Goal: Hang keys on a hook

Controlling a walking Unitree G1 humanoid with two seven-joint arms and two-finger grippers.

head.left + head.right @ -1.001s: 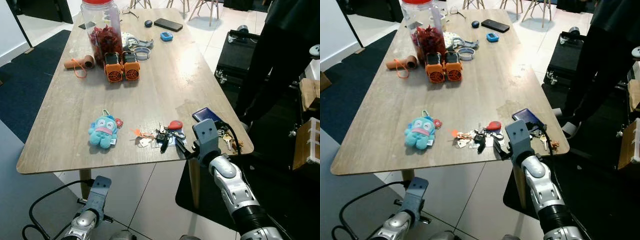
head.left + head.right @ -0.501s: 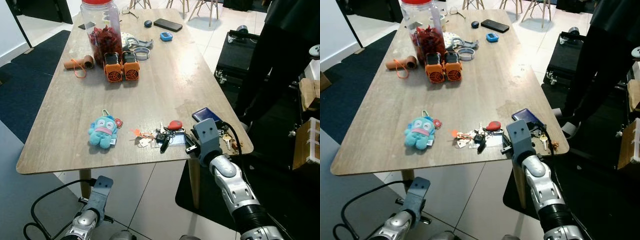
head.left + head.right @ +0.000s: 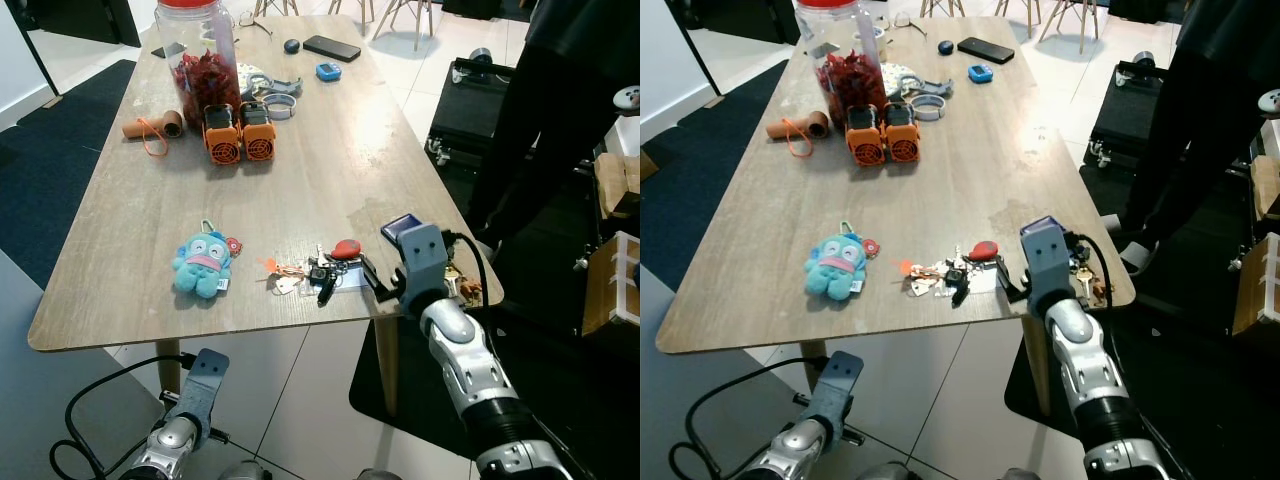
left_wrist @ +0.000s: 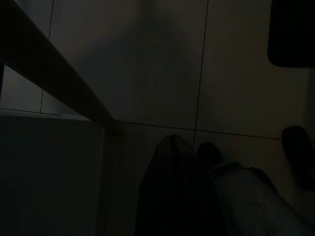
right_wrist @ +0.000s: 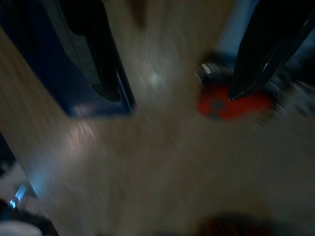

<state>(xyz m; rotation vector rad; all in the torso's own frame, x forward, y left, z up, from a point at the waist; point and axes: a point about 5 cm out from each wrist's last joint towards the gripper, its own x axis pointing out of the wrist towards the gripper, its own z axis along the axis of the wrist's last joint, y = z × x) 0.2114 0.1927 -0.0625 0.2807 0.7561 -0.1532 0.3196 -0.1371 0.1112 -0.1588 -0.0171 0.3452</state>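
A bunch of keys (image 3: 320, 273) with a red fob (image 3: 346, 248) and small tags lies near the front edge of the wooden table (image 3: 300, 190). My right gripper (image 3: 370, 279) is low over the table just right of the bunch, open, its black fingers pointing at the fob. The right wrist view is blurred; there the red fob (image 5: 231, 103) lies by the tip of one finger (image 5: 268, 49), the other finger (image 5: 98, 54) stands apart, and nothing is held. My left arm (image 3: 195, 385) hangs idle below the table's front edge.
A blue plush toy (image 3: 203, 265) lies left of the keys. A dark blue case (image 3: 400, 228) and a second key bunch (image 3: 462, 286) lie at the right corner. Two orange devices (image 3: 240, 135), a jar (image 3: 205, 55) and a phone (image 3: 333, 47) stand farther back. A person in black (image 3: 565, 110) stands right.
My right gripper has moved from the table's front edge up and forward over the tabletop, closer to the red fob. The keys have not moved. The camera shifted slightly.
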